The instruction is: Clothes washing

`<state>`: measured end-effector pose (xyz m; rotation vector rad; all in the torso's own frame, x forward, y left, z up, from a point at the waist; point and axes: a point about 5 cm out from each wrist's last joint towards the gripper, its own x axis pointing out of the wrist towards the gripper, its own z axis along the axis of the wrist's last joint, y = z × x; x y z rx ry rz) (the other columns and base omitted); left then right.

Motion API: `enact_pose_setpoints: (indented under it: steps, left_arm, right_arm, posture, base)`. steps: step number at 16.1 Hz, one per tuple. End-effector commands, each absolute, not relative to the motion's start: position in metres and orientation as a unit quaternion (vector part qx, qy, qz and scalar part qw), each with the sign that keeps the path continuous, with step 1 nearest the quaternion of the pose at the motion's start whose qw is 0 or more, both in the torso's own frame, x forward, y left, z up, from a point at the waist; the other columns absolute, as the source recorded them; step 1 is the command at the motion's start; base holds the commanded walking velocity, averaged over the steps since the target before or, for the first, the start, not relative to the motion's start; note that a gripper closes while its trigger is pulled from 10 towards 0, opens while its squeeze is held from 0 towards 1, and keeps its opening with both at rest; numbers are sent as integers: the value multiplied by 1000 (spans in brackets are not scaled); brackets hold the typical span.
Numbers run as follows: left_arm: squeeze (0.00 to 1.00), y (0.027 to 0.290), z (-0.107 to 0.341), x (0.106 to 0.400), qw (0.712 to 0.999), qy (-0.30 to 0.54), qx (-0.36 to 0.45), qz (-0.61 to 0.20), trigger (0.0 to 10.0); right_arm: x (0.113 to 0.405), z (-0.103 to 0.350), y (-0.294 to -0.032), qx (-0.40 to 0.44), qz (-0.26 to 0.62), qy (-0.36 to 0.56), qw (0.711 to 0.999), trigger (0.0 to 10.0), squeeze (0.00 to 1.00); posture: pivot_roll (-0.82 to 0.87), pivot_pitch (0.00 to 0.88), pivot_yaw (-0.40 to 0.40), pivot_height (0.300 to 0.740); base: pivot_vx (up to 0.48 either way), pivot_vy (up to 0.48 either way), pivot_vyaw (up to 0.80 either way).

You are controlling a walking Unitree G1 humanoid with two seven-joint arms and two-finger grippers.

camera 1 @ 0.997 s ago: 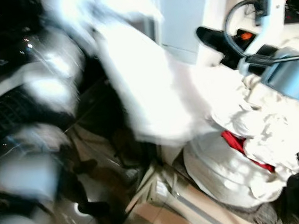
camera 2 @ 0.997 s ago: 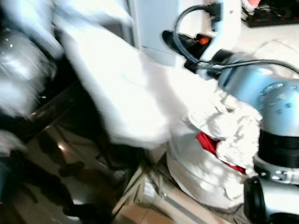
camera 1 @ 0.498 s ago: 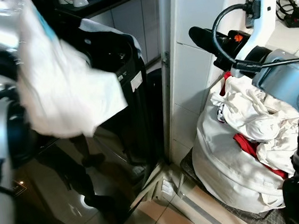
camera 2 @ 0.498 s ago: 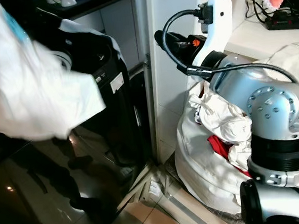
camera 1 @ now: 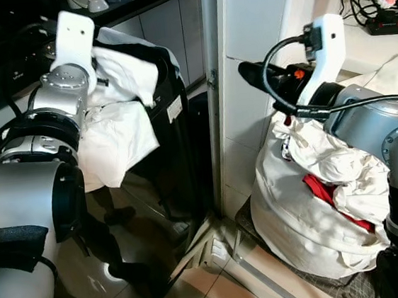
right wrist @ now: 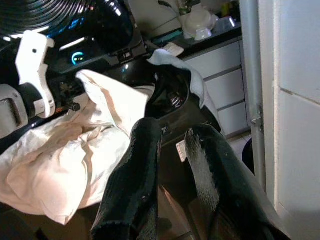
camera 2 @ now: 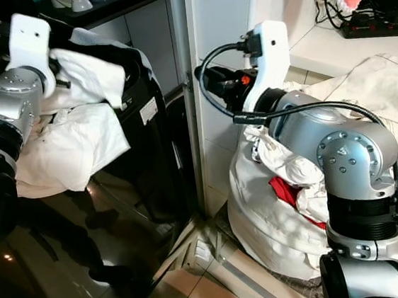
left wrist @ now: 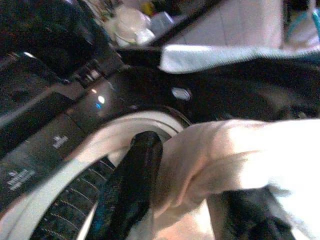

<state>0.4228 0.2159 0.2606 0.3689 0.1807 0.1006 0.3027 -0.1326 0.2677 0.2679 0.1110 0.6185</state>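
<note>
A white garment hangs over the edge of the black washing machine at the left. My left gripper is shut on it: in the left wrist view one black finger presses against the cloth in front of the drum's pale rim. My right gripper hovers open over the white laundry bag, with nothing between its fingers. The bag holds white clothes and a red garment.
A white wall corner with a metal strip stands between the machine and the bag. A second white cloth is draped on the machine's top edge. A power strip lies on the counter at the right. Tiled floor shows below.
My left arm has carried the white garment from high in front of the camera down to the machine's opening. The blur has cleared. The right gripper has stayed above the bag.
</note>
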Motion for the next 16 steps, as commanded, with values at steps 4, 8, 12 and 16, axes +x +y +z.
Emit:
enact_pose_setpoints:
  steps: [4, 8, 12, 16]
  left_arm:
    - [1000, 218, 240, 419, 961, 163, 224, 7, 10000]
    - [1000, 223, 247, 418, 954, 174, 245, -4, 10000]
    - [1000, 229, 246, 415, 950, 193, 244, -22, 10000]
    - [0, 239, 241, 408, 953, 192, 232, -29, 10000]
  right_arm:
    - [299, 264, -130, 120, 313, 65, 940, 10000, 0]
    - [299, 263, -129, 119, 314, 69, 939, 10000, 0]
    - [299, 262, -129, 122, 315, 72, 938, 10000, 0]
    - [300, 263, -127, 124, 319, 73, 937, 10000, 0]
  posture:
    - [4, 0, 66, 740]
    - [5, 0, 68, 740]
    - [23, 0, 59, 740]
    - [34, 0, 52, 740]
  base:
    - [0, 0, 0]
    - [0, 0, 0]
    - [0, 0, 0]
    - [0, 0, 0]
